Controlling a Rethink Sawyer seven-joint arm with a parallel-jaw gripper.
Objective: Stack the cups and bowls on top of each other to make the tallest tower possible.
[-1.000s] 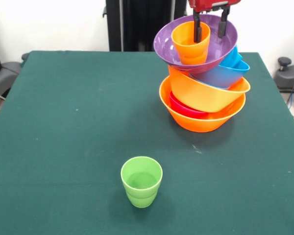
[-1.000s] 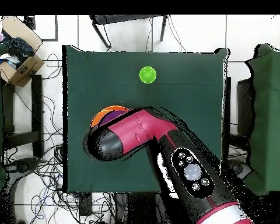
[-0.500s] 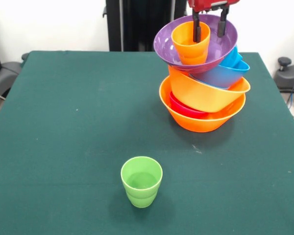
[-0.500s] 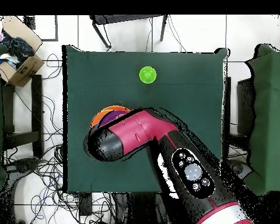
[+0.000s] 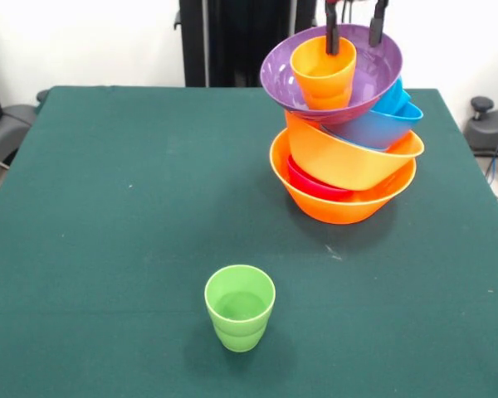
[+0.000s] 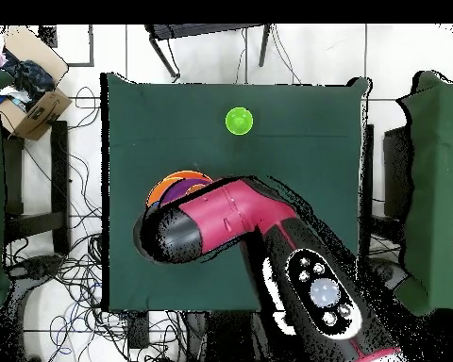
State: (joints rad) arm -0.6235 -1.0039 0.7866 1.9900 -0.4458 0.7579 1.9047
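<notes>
Tower [image 5: 344, 124] at table's 2 o'clock: large orange bowl [image 5: 342, 197] as base, purple bowl [image 5: 373, 79] tilted on top, orange cup [image 5: 322, 73] seated inside. Gripper [image 5: 354, 25] spread wide above it, one finger [image 5: 332, 37] at cup rim, grasping nothing; release step apparently done. Green cup [image 5: 240, 307] alone at 6 o'clock, likely next pick, needing gentle placement.
</notes>
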